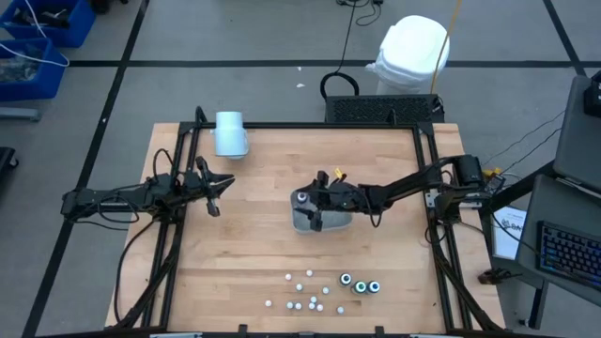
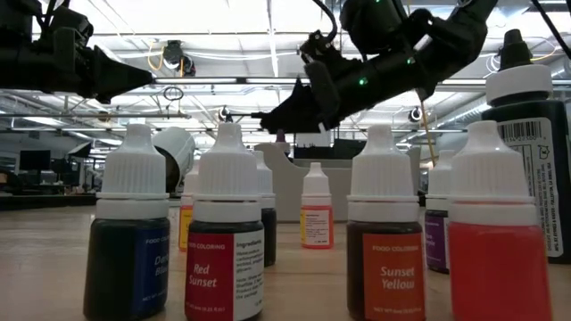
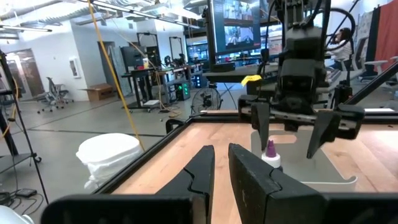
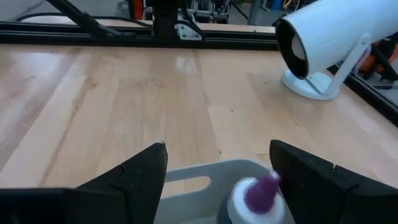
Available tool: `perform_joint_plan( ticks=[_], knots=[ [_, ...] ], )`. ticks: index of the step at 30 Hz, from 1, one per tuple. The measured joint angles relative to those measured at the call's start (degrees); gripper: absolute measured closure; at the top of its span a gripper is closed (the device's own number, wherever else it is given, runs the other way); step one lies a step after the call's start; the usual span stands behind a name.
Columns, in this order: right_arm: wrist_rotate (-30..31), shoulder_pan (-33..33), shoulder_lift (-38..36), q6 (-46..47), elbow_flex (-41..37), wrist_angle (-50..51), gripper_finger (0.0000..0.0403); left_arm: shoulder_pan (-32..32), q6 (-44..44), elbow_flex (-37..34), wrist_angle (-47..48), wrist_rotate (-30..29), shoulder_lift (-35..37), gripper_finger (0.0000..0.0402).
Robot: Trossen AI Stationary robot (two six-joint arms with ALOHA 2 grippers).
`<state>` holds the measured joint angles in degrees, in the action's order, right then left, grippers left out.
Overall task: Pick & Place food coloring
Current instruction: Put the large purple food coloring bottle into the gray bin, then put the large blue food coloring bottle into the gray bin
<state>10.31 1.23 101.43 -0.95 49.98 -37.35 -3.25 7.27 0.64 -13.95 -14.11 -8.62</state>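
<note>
the wooden table (image 1: 254,235) is seen from above w/ both arms over it. the grey-blue tray (image 1: 324,222) is set near the centre, a purple-tipped bottle (image 4: 258,196) standing upright in it. the pale cylinder (image 1: 230,133) is lying near the far left corner. the right gripper (image 1: 310,208) is held just above the tray, fingers (image 4: 134,177) spread wide either side of the purple-tipped bottle, nothing gripped. the left gripper (image 1: 212,191) is parked over the table's left part, well apart from the tray, jaws nearly closed & empty. the rest of the food coloring (image 1: 324,289) is clustered by the near edge: dark bottles on the right, small whitish ones to their left.
</note>
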Motion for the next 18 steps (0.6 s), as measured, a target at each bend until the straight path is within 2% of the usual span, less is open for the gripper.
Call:
perform_joint_plan(
  ticks=[4, 11, 16, 18],
  knots=[
    [0.2, 0.0, -5.0, -0.4, 0.1, 5.1, 0.0130, 0.0, 0.0, 0.0, 0.2, 0.0, 0.0, 0.0346],
    [0.0, 0.8, -18.7, 3.2, -0.3, 24.2, 0.0146, 0.0, 0.0, 0.0, 0.5, 0.0, 0.0, 0.0346],
    [0.5, 6.6, -29.4, 3.7, -5.8, 26.1, 0.0183, 0.0, 0.0, 0.0, 0.7, 0.0, 0.0, 0.0346],
    [2.9, 10.1, -33.9, 3.3, -9.3, 25.5, 0.0205, 0.0, 0.0, 0.0, 1.2, 0.0, 0.0, 0.0346]
  ],
)
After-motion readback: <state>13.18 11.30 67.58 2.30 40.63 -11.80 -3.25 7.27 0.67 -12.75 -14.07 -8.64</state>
